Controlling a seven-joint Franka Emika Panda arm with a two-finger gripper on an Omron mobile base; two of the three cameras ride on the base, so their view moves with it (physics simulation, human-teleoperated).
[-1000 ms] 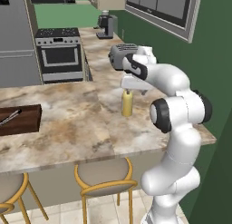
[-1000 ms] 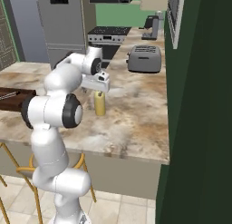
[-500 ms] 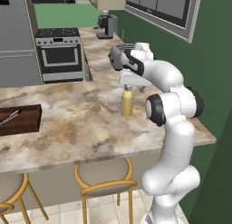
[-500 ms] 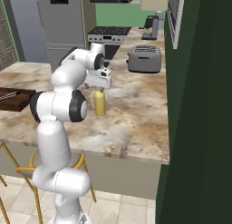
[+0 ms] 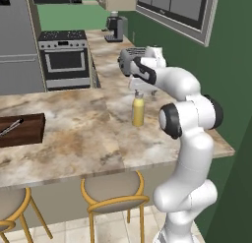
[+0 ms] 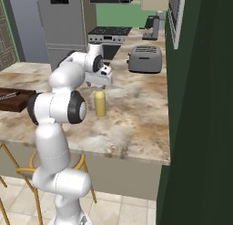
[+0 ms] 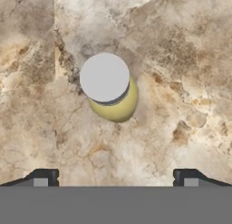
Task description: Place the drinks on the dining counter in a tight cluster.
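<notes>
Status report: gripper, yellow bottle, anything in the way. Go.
Gripper open, empty, above the yellow bottle. Bottle upright on the dining counter, cap ahead of the fingertips, not between them. Nothing close around the bottle.

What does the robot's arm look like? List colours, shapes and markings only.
Glossy white rounded arm of thick tubular segments, with round dark grey joint caps. The boxy white gripper ends in small dark jaws. No cables or markings visible.

Dark tray (image 5: 19,130) — cut by left edge; utensil on it perhaps — blurred
</notes>
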